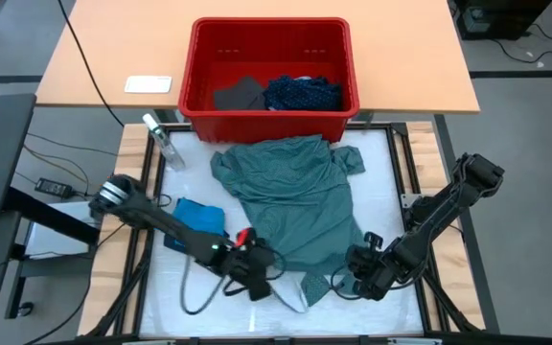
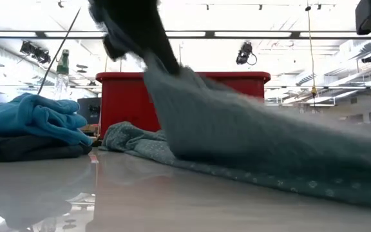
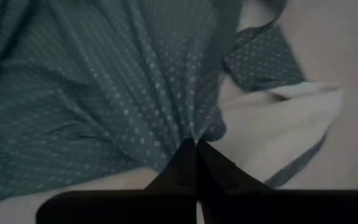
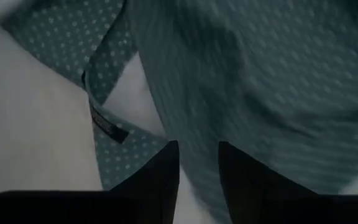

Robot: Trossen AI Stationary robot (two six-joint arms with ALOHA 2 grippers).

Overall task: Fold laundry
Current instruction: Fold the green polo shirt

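Left end effector (image 3: pixel 196 144) was pinched shut on the near hem of the shirt (image 1: pixel 290 196), which lay spread across the middle of the bench (image 1: pixel 156 297), seemingly to lift that edge for a fold. Right end effector (image 4: pixel 197 155) sat at the hem's other side, fingers partly apart astride the cloth, not yet gripping as far as could be seen. A folded blue piece (image 1: pixel 199 215) lay just left of the shirt; more garments sat in the red bin (image 1: pixel 268 103). In the low view the left end effector was visible holding the raised cloth, and the right was out of frame.
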